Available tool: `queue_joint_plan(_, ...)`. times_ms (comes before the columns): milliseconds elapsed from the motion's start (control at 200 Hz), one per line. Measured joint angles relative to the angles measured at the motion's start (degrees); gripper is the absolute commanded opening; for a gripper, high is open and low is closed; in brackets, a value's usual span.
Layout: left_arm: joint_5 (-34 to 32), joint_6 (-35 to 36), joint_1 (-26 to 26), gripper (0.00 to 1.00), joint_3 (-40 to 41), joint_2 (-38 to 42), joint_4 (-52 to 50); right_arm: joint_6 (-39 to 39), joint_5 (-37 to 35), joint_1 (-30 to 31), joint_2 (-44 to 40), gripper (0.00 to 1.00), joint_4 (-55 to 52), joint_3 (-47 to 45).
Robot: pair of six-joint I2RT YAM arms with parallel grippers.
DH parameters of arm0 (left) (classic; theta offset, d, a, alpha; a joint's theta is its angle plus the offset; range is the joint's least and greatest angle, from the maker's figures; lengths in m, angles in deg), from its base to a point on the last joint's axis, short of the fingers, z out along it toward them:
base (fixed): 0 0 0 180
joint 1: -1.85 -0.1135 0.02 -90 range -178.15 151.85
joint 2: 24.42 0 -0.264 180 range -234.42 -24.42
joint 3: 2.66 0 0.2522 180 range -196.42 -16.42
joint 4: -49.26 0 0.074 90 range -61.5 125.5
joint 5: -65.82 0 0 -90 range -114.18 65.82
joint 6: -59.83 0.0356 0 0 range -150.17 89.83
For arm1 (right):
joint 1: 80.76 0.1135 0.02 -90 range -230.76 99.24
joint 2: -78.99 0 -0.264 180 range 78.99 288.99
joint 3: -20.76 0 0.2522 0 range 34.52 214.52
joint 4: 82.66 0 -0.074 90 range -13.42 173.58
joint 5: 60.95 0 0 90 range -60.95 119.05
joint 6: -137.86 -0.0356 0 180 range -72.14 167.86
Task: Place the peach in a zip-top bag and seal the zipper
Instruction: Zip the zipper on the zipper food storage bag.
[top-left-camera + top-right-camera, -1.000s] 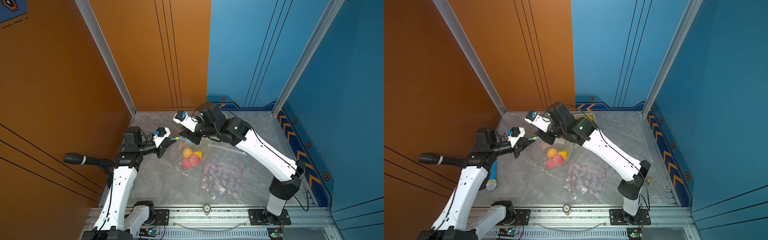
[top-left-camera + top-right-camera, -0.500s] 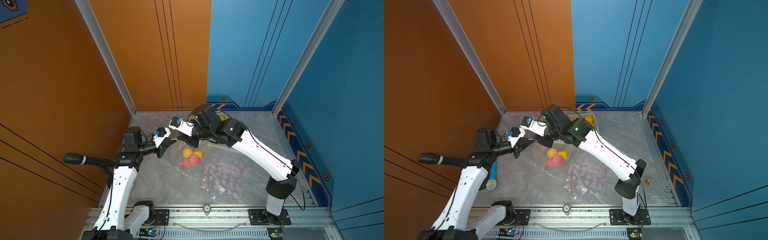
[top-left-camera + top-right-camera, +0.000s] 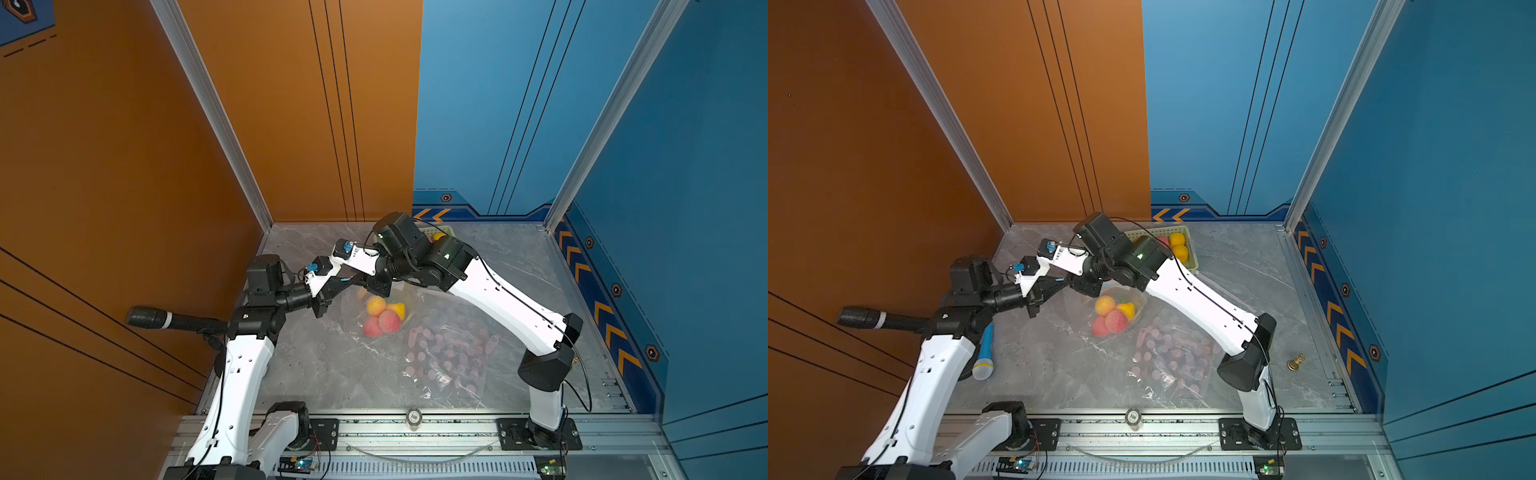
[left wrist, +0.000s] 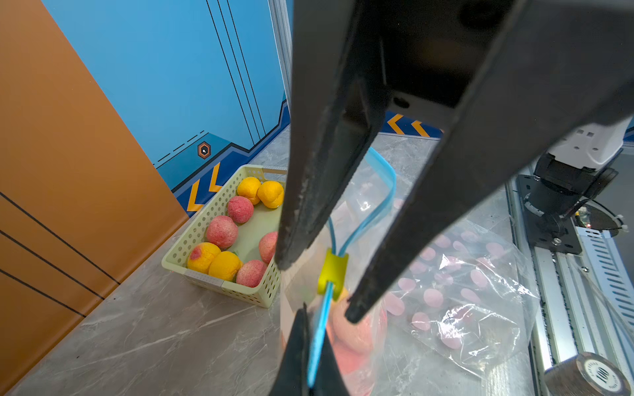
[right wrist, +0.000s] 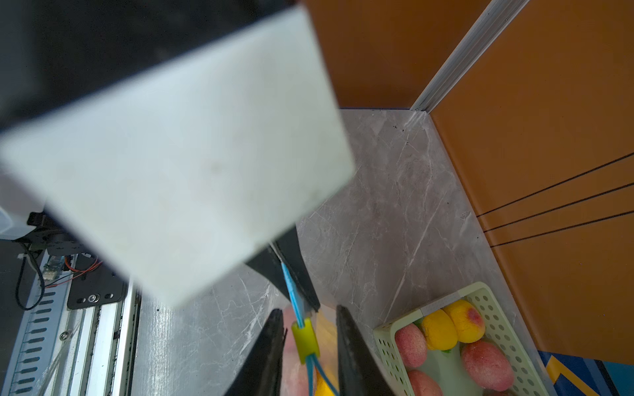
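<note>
- Only the wrist views make the grip clear: the left fingers (image 4: 295,356) are clenched on the blue zipper strip (image 4: 319,336) of the zip-top bag (image 3: 386,299), just beside its yellow slider (image 4: 332,274).
- The right wrist view shows the right fingers (image 5: 353,349) parted and straddling the slider, with a gap on each side.
- The left wrist view shows the strip splitting into two strands past the slider, so that stretch is unsealed.
- Both top views show the peaches (image 3: 389,321) inside the bag, which hangs from the left gripper.
- A top view also shows a basket (image 3: 1158,230) of fruit behind the bag, and a blue microphone (image 3: 984,349) and a brass chess piece (image 3: 1296,362) well apart from the bag.
</note>
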Motion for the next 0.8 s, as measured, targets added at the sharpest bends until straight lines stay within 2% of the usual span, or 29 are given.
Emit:
queue_joint_plan(85,0.0,0.0,0.0,0.0,0.1,0.0,0.0,0.3,0.2,0.0,0.0,0.2,-0.5,0.2)
queue_joint_plan(275,0.0,0.0,0.0,0.0,0.1,0.0,0.0,0.4,0.7,0.0,0.0,0.19,-0.9,0.5)
queue_joint_plan(481,-0.1,-0.4,0.0,0.0,0.1,0.0,0.0,0.7,0.8,-0.1,0.0,0.06,-1.3,0.6)
queue_joint_plan(671,-0.5,-1.6,0.0,0.0,0.1,0.0,0.0,0.7,0.8,-0.1,0.1,0.0,-1.4,0.6)
queue_joint_plan(801,-1.4,-3.3,0.0,0.0,0.1,0.0,0.4,0.6,0.8,-0.2,0.2,0.0,-1.4,0.6)
